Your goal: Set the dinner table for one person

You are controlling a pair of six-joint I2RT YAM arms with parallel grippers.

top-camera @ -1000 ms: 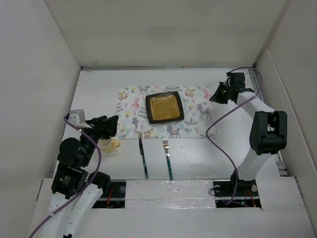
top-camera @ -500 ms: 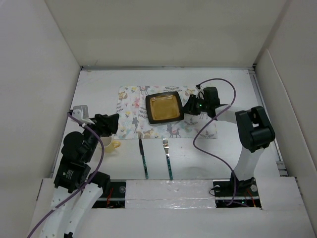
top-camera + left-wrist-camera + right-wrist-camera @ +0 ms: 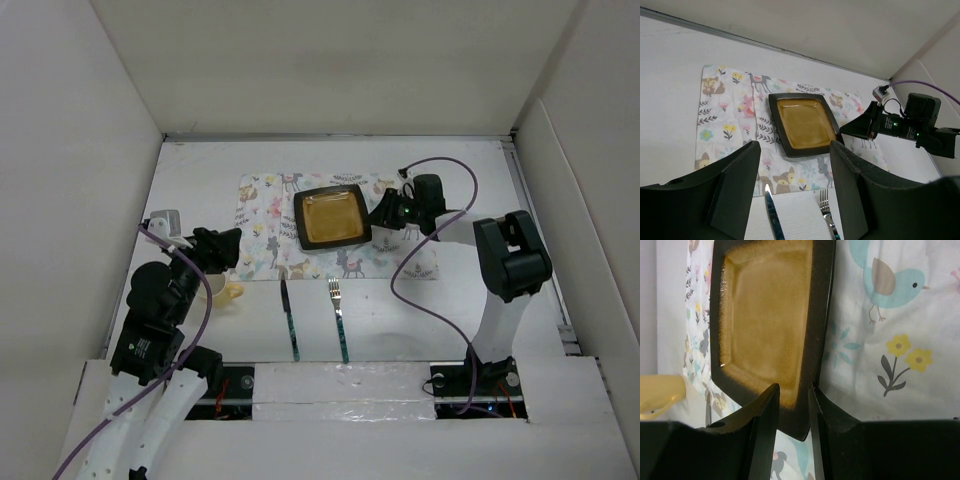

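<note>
A square dark plate (image 3: 332, 218) with an amber middle lies on the animal-print placemat (image 3: 265, 215) on the white dinner table (image 3: 195, 185). My right gripper (image 3: 385, 215) is at the plate's right edge. In the right wrist view its jaws (image 3: 794, 390) are closed narrowly over the plate's dark rim (image 3: 817, 315), one finger inside and one outside. My left gripper (image 3: 218, 252) is open and empty, above a yellow cup (image 3: 229, 292). A knife (image 3: 290, 322) and a fork (image 3: 339, 320) lie side by side in front of the placemat.
White panels wall the table on the left, back and right. The left wrist view shows the plate (image 3: 805, 125), placemat (image 3: 725, 115), knife tip (image 3: 771, 210), fork (image 3: 827, 212) and the right gripper (image 3: 860, 127). The yellow cup shows in the right wrist view (image 3: 657, 392).
My right arm swung from the back right corner to the plate's right edge, then edged slightly closer. The left gripper shifted slightly over the cup. The plate has not moved.
</note>
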